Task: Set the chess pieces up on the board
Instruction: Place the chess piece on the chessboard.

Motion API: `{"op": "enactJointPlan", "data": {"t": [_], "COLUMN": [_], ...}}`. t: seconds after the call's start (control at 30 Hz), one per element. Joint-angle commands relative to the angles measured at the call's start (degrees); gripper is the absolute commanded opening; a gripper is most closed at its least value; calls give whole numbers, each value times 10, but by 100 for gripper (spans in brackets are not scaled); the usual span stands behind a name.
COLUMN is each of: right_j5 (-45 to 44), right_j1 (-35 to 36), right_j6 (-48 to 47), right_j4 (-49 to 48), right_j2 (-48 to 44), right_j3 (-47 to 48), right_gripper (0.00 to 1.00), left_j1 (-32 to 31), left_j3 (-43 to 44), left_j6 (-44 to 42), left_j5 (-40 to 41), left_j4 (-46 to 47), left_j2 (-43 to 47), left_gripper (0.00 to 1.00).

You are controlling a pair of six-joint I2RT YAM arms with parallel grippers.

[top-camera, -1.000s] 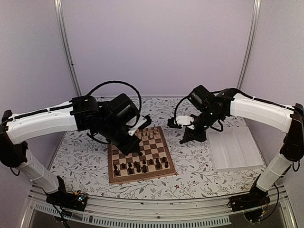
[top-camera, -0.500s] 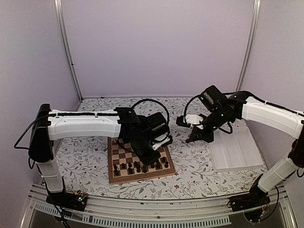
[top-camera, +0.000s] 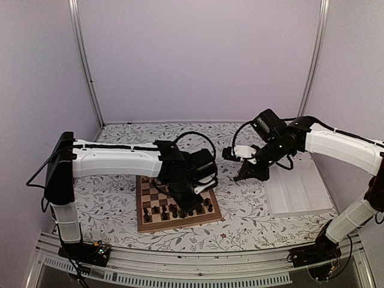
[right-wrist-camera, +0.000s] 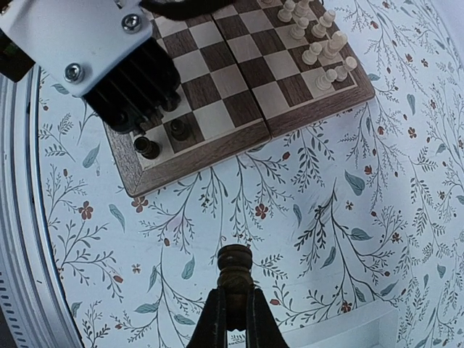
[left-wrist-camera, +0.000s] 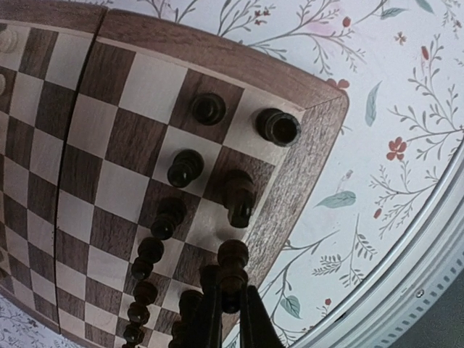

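The board [top-camera: 180, 224] lies on the floral table in front of the left arm. Dark chess pieces [top-camera: 174, 210] stand in its two near rows; the left wrist view shows several of them [left-wrist-camera: 185, 167]. My left gripper [left-wrist-camera: 230, 291] is shut on a dark piece [left-wrist-camera: 232, 261], held over the board's near right end by its border [left-wrist-camera: 290, 167]; I cannot tell whether it touches. In the top view this gripper [top-camera: 193, 197] is low over the board. My right gripper [right-wrist-camera: 235, 293] is shut on another dark piece [right-wrist-camera: 235, 264], above the table right of the board [right-wrist-camera: 196, 159].
Cream chessmen [right-wrist-camera: 319, 36] stand on the board's far rows. A white compartment tray [top-camera: 297, 189] lies at the right; its edge shows in the right wrist view [right-wrist-camera: 348, 326]. The left arm's wrist [right-wrist-camera: 94, 51] hangs over the board's near corner.
The left arm has come down over the board's near right end. The right gripper has drawn a little to the right, then stayed.
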State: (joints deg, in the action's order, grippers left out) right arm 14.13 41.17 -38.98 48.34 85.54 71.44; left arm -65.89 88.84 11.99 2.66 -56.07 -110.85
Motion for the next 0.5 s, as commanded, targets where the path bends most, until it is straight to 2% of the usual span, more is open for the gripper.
{"op": "enactJointPlan", "data": {"t": [0.0, 0.47], "right_j5": [12, 15], "right_j1": [-4, -4], "right_j6": [2, 2], "right_j4": [-11, -11], "right_j2": [-16, -13], "right_j3": [-8, -12], "right_gripper": [0, 0], "left_j1": [-8, -8], "left_j3": [10, 15], "left_j6": [-8, -10], "left_j5": [14, 23], "left_j4": [-10, -2], "left_j2": [-15, -33], "left_gripper": [6, 9]}}
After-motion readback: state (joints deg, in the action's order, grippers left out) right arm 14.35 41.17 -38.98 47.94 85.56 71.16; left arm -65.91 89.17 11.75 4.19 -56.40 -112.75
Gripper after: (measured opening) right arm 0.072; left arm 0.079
